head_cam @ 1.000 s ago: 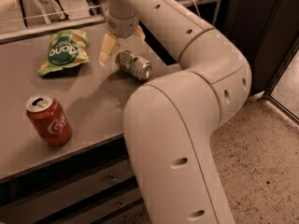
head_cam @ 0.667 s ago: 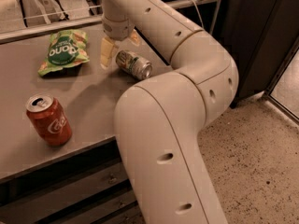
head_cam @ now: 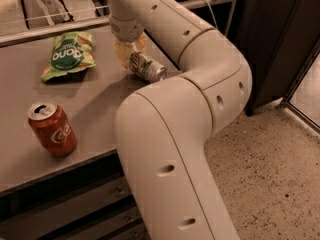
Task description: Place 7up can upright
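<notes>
7up can (head_cam: 148,68) lies tilted on its side, far-right of table (head_cam: 95,104), w/ gripper (head_cam: 128,53) right against its upper-left end; can't tell whether the gripper is gripping it. Red cola can (head_cam: 52,129) upright, front-left.

A grey desk (head_cam: 100,104) stands on speckled floor (head_cam: 270,174) beside a dark cabinet (head_cam: 270,39). The hand (head_cam: 129,54) hangs over its far side.

pincer (head_cam: 129,54) at 7up can (head_cam: 148,69) | snack bag (head_cam: 67,56) near | room toward red can (head_cam: 51,129)
</notes>
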Action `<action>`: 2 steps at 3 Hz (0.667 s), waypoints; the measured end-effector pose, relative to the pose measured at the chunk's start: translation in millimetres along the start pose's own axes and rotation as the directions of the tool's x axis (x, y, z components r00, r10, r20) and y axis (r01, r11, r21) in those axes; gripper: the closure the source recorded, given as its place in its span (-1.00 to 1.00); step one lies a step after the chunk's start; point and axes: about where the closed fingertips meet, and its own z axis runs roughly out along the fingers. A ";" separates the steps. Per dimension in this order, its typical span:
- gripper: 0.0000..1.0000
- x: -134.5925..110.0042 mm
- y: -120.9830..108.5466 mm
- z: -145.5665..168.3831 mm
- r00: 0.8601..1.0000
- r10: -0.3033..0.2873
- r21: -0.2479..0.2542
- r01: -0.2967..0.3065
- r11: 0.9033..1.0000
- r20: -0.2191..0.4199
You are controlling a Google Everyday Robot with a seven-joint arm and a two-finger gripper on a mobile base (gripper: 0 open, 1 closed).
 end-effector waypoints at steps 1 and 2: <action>0.77 1.7 -1.9 -7.3 1.000 -0.001 0.008 0.001 1.000 -0.001; 1.00 3.6 -3.9 -21.6 0.999 -0.001 -0.026 0.003 1.000 0.052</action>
